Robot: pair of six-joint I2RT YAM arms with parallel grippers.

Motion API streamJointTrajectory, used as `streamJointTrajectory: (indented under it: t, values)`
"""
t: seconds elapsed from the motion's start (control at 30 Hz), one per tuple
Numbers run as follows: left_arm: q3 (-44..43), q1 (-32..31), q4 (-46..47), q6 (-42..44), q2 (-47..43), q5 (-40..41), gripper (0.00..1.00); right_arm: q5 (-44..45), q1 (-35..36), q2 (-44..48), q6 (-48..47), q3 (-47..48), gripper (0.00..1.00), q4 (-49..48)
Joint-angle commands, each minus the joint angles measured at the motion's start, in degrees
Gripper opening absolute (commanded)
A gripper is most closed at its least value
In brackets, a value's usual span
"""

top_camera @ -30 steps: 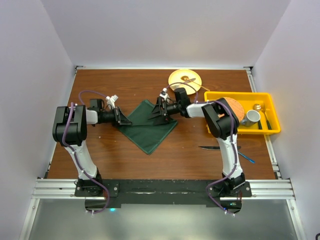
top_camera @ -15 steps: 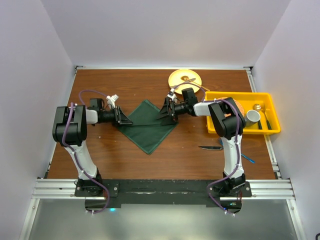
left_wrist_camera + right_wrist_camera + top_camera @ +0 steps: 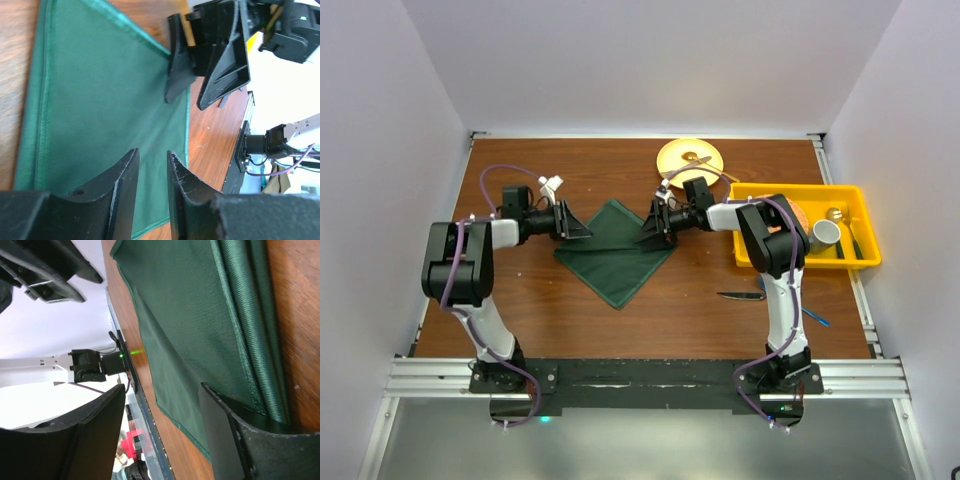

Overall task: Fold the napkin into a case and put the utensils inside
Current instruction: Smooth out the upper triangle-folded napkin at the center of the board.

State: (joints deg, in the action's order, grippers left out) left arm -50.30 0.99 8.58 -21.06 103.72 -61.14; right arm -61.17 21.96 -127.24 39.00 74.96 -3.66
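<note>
While both arms reach in low over the brown table (image 3: 530, 310), the dark green napkin (image 3: 617, 258) lies flat between them at mid-table. It sits as a diamond with one corner pointing toward the arm bases, and from the right wrist you can see doubled layers along its right edge. The left gripper (image 3: 578, 229) hangs at the upper left edge of the cloth, its claw narrow, with only a slim gap between the fingers and nothing in it. The right gripper (image 3: 648, 233) sits at the right corner with its claw wide. One finger is against the layered edge, though I cannot tell whether any cloth is caught. The knife (image 3: 740, 296) and the blue fork (image 3: 813, 316) lie on the bare wood off to the right, well apart from the napkin and on the near side of the yellow bin (image 3: 820, 187). A yellow plate (image 3: 675, 150) sits at the far edge.
</note>
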Motion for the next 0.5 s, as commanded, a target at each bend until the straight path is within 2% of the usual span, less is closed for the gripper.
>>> streamJointTrajectory:
  t: [0.0, 0.17, 0.47]
  values:
    - [0.47, 1.46, 2.24, -1.97, 4.29, 0.67, 0.31, 5.71, -0.42, -2.57, -3.76, 0.71, 0.64, 5.50]
    - [-0.32, 3.92, -3.29, 1.01, 9.47, 3.57, 0.26, 6.15, -0.42, -2.84, -4.72, 1.07, 0.61, 7.09]
    - [-0.06, 4.45, -10.60, 6.73, 8.25, 5.34, 0.25, 6.76, 0.45, 0.32, -6.92, -3.23, 0.51, 8.32]
